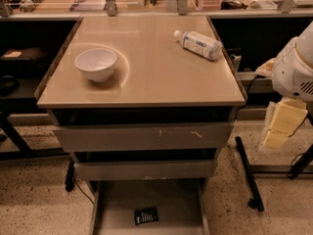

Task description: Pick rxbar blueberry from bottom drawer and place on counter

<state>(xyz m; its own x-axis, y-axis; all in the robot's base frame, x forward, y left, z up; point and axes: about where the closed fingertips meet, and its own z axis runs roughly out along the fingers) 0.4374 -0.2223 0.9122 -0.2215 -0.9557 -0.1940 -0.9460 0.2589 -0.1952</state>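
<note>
The rxbar blueberry [146, 215], a small dark flat bar, lies on the grey floor of the pulled-out bottom drawer [117, 199], near its front middle. The counter [146, 67] is the glossy tan top of the drawer cabinet. My gripper [277, 130], cream-yellow under a white arm housing, hangs in the air to the right of the cabinet, a little higher than the counter. It is far from the bar and holds nothing that I can see.
A white bowl [96, 64] stands on the counter's left. A clear bottle with a white label [197, 44] lies at its back right. Two taller grey drawer fronts [142, 137] sit above the bottom drawer. A black table leg [248, 173] stands on the speckled floor to the right.
</note>
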